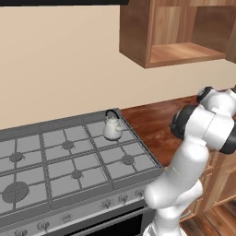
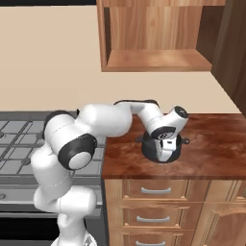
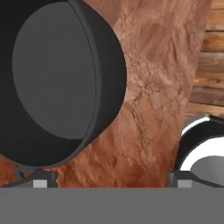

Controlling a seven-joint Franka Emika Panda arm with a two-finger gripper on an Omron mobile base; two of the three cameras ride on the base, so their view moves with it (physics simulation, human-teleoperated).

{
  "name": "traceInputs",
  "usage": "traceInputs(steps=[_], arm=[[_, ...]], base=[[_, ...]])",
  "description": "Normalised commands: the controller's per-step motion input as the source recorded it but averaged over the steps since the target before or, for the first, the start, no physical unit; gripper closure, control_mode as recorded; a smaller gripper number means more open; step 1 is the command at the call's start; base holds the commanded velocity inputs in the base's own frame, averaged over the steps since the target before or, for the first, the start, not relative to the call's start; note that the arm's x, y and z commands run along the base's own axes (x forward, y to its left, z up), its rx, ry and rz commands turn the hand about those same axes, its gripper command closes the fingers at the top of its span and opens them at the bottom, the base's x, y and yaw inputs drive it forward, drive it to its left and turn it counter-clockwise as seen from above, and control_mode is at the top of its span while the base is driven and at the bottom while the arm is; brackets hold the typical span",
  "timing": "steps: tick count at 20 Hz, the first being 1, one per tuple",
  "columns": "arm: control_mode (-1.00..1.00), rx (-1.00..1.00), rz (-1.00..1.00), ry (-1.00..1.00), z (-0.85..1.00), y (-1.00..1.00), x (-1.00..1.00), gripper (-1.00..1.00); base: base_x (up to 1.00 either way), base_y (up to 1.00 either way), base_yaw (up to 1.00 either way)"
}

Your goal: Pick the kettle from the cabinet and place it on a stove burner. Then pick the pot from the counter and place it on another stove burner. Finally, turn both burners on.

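Beige wall, warm brown open-fronted wooden wall cabinet with a bare shelf above a glossy reddish-brown wood-grain counter. Wide, low, dark grey-black round pot sits upright on that counter near its stove-side end, lidless, mouth up, small loop handles out to either side. From the hand camera its smooth dark inside fills the upper left. Arm's two-finger gripper hangs just over the pot, jaws spread wide, nothing between them. Small pale grey-white pear-shaped kettle stands upright on a rear grate of the grey gas stove, black arched handle on top.
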Motion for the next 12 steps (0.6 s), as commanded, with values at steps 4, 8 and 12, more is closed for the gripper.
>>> traceInputs(steps=[4,8,12], arm=[[-1.0,0.0,0.0,0.04,-0.21,-0.07,0.27,-1.0],[-1.0,0.0,0.0,0.03,-0.2,-0.06,0.23,-1.0],[-1.0,0.0,0.0,0.03,-0.2,-0.06,0.23,-1.0]], base=[[0.0,0.0,0.0],[0.0,0.0,0.0],[0.0,0.0,0.0]])
